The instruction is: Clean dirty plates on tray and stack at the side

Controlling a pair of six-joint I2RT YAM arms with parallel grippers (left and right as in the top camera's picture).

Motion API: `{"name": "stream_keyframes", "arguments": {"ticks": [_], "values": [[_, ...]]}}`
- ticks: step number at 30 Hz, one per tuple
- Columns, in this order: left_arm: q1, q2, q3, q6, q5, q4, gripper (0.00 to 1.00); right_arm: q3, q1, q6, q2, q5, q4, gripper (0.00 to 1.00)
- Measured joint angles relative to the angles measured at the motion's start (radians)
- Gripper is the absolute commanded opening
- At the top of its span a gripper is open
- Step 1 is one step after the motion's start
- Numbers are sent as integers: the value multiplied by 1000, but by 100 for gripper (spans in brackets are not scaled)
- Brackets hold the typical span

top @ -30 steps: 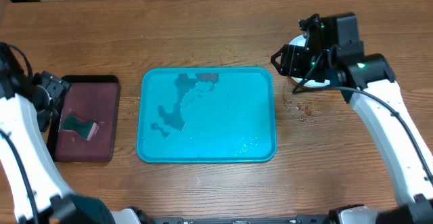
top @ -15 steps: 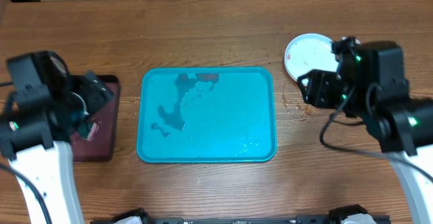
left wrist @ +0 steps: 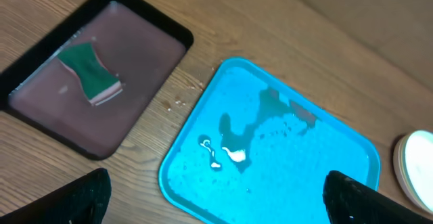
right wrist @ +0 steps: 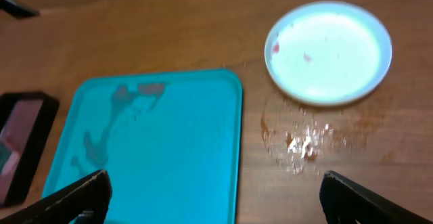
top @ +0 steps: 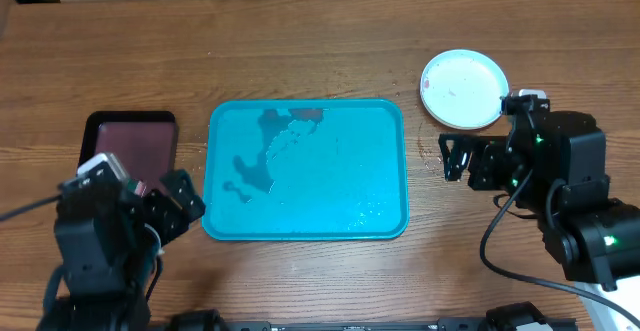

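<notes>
Overhead. Shows the turquoise tray (top: pixel 350 171) in the middle of the wooden table (top: pixel 300 41), streaked and puddled with water. Puts the plates (top: pixel 463 89) off that tray, on bare wood beyond its far right corner, with a light-blue rim on top and a few reddish specks on the white centre. Cannot tell from above how many lie in the pile. Places the left gripper (top: pixel 185 206) well above the table at the tray's left edge, pointing toward it, spread wide and empty. Places the right gripper (top: pixel 452 158) just right of the tray and on the near side of the plates, pointing at the tray, likewise spread and empty. Catches the dark maroon tray (top: pixel 130 131) to the left, its near end hidden under the left arm.

Left wrist. Looks down from well above the table. Keeps the dark fingertips (left wrist: pixel 81 197) in the two bottom corners, far apart, clasping nothing. Takes in the maroon tray with a green sponge (left wrist: pixel 89 73) lying inside it, the wet turquoise tray close beside it but apart, and the plates' edge at the right border.

Right wrist. Looks down likewise, its own fingertips (right wrist: pixel 365 197) wide in the bottom corners, bare between. Frames the plates at upper right, a wet, shiny spill on the wood just in front of them, and the turquoise tray to the left.
</notes>
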State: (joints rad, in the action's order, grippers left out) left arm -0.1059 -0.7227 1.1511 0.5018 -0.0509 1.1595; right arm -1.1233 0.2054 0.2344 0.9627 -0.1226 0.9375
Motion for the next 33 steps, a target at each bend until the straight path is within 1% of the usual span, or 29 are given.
{"name": "stream_keyframes", "arguments": {"ticks": [4, 11, 16, 20, 23, 29, 33], "values": [[0, 5, -2, 3, -14, 0, 100, 0, 0, 0, 21, 8, -50, 100], [0, -4, -8, 4, -18, -1, 100, 0, 0, 0, 86, 12, -72, 100], [0, -4, -8, 4, -18, -1, 100, 0, 0, 0, 82, 16, -131, 100], [0, -5, -8, 4, -18, -1, 100, 0, 0, 0, 51, 18, -151, 100], [0, -5, -8, 4, -19, -1, 100, 0, 0, 0, 12, 8, -134, 100], [0, -5, -8, 4, -21, -1, 100, 0, 0, 0, -86, -92, -114, 100], [0, -7, -8, 4, -21, -1, 100, 0, 0, 0, -101, -122, -87, 100]]}}
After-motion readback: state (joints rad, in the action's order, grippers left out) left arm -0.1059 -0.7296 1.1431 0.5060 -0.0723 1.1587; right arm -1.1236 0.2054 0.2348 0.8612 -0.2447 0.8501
